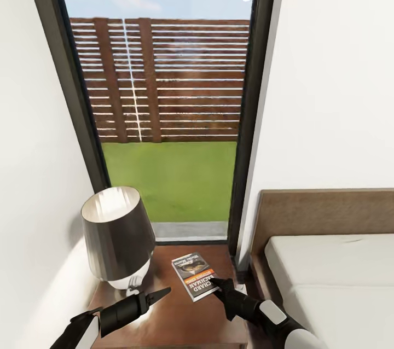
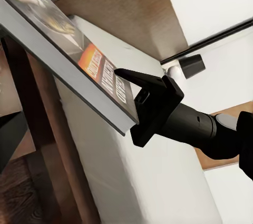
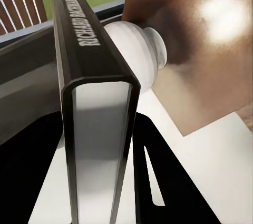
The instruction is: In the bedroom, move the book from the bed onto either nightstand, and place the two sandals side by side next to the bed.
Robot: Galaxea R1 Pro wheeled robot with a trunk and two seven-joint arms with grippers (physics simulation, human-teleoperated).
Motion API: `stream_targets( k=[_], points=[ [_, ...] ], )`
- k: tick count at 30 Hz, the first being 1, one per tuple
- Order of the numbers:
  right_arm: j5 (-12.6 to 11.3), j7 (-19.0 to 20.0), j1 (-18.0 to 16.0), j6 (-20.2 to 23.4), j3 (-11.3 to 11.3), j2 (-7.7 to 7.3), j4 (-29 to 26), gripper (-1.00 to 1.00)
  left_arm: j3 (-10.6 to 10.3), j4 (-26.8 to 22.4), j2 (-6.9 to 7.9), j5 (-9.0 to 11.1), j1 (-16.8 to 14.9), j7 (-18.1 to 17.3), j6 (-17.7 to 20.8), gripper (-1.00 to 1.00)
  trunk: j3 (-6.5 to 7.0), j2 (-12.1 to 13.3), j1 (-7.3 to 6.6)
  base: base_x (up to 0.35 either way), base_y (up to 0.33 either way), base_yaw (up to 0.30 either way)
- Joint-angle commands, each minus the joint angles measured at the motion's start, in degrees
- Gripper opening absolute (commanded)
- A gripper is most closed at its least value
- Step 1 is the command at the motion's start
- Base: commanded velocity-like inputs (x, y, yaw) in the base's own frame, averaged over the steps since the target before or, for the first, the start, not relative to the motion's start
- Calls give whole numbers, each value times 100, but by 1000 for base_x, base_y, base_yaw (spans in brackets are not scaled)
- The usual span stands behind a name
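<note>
Right claw [image 1: 219, 283] clamped on book's [image 1: 192, 274] edge above nightstand [image 1: 180, 321], lamp [image 1: 117, 239] beside, left claw [image 1: 164, 292] fingers wide open, bed [image 1: 328, 272] right

right claw [image 1: 216, 284] clamped, left claw [image 1: 164, 292] free

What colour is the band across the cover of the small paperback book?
Orange, on the thin grey-white paperback book; the head view shows it best.

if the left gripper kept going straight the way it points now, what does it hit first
Probably the book: the left gripper points right across the nightstand toward it, where the right gripper holds its near edge. Depth is uncertain.
</note>
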Motion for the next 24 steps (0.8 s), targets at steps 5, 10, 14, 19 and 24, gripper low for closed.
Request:
stream_targets(
  k=[5,10,14,19,24],
  points=[
    [-6,-6,-2,35,-32,3,-7,-100,2,0,1,27,-3,-12,56,100,-96,-206,110,0,0,0],
    [-2,-7,-2,35,-32,3,-7,-100,2,0,1,27,-3,-12,56,100,-186,-406,220,0,0,0],
    [0,-4,-2,35,-32,4,-7,-100,2,0,1,27,-3,-12,56,100,-258,-566,308,0,0,0],
    [-1,-4,-2,35,-32,3,-7,-100,2,0,1,27,-3,-12,56,100,-348,-767,418,0,0,0],
    [-2,-1,-2,35,-32,3,-7,-100,2,0,1,27,-3,-12,56,100,-438,-968,528,0,0,0]
  ],
)
